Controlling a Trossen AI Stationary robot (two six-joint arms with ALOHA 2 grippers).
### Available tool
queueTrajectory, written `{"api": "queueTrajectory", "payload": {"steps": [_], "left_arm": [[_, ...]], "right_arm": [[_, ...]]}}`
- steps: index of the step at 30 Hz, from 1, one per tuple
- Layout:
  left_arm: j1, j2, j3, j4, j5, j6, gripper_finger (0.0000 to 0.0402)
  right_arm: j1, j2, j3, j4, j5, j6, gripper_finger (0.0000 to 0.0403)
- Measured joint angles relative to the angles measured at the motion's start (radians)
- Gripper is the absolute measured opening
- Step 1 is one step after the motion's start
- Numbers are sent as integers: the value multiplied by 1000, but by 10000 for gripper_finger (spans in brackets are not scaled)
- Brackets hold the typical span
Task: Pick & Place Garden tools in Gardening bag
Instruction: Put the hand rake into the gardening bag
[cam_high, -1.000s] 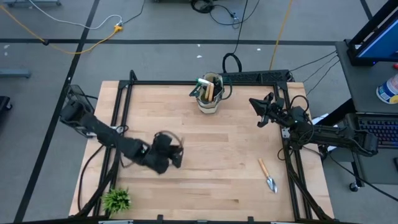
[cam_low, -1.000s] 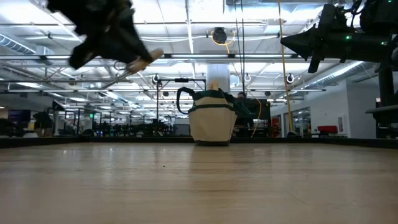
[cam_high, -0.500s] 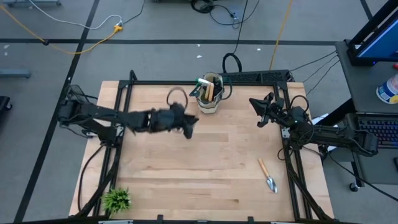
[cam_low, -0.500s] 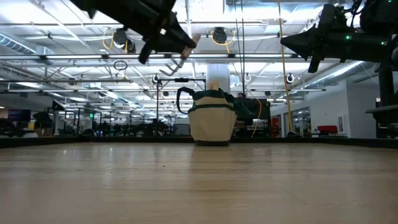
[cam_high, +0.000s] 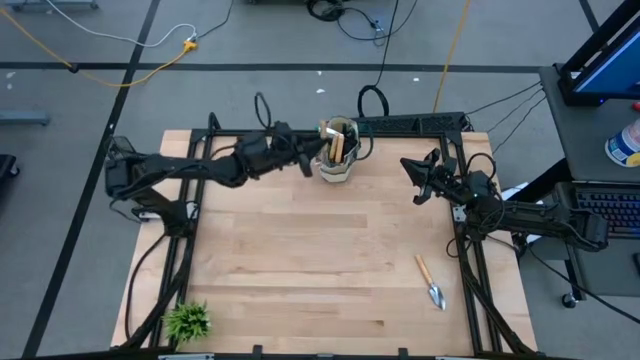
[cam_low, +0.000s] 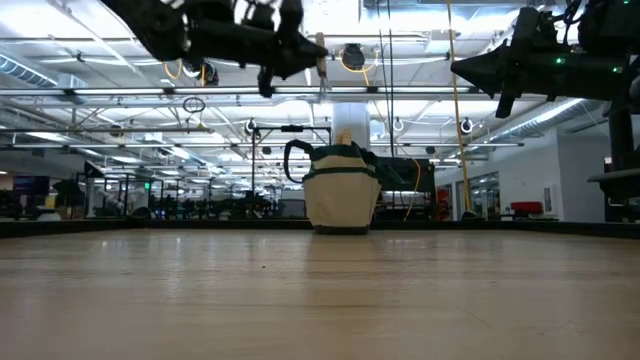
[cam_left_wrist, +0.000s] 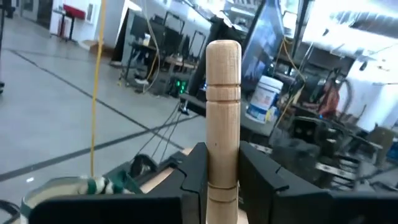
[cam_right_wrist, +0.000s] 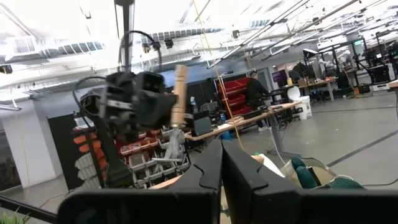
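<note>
My left gripper (cam_high: 308, 158) is high above the table's far middle, just left of the beige gardening bag (cam_high: 338, 162), and is shut on a wooden-handled tool (cam_right_wrist: 178, 93). The bag stands upright on its base (cam_low: 342, 195) with tools sticking out of its top. My right gripper (cam_high: 410, 172) is shut and empty, in the air at the far right. A wooden-handled trowel (cam_high: 431, 282) lies flat on the table at the near right. My left gripper pinches the tool's wooden handle (cam_left_wrist: 222, 169) between its two fingers, below the handle's free end (cam_left_wrist: 224, 53). The fingers lie roughly level and across the handle. The tool stands upright and clear of the table, handle end up, metal head (cam_right_wrist: 173, 148) hanging below.
A small spiky green plant (cam_high: 188, 320) sits at the table's near left corner. A black frame (cam_high: 420, 124) runs along the table's far edge and sides. Bare wood (cam_high: 300, 260) spans the middle of the table.
My left gripper has carried the wooden-handled tool from the table's left middle toward the far edge and the right, up to the bag's left side. The tool has stayed clear of the table in the hold.
</note>
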Motion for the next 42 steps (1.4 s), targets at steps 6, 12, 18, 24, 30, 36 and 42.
{"api": "queueTrajectory", "payload": {"steps": [6, 12, 18, 24, 30, 36, 42], "left_arm": [[65, 146, 70, 52, 69, 10, 62], [118, 268, 218, 35, 168, 63, 62], [163, 286, 257, -58, 218, 34, 62], [174, 286, 257, -80, 242, 27, 62], [187, 286, 257, -122, 211, 63, 62], [192, 286, 256, -188, 162, 96, 62], [195, 293, 256, -183, 150, 119, 62]], "right_arm": [[0, 0, 0, -6, 0, 1, 0], [0, 0, 0, -6, -2, 1, 0], [0, 0, 0, -12, -2, -1, 0], [0, 0, 0, -21, -3, -16, 0], [0, 0, 0, -21, -3, -33, 0], [0, 0, 0, -21, -3, -33, 0], [0, 0, 0, -21, -3, -31, 0]]}}
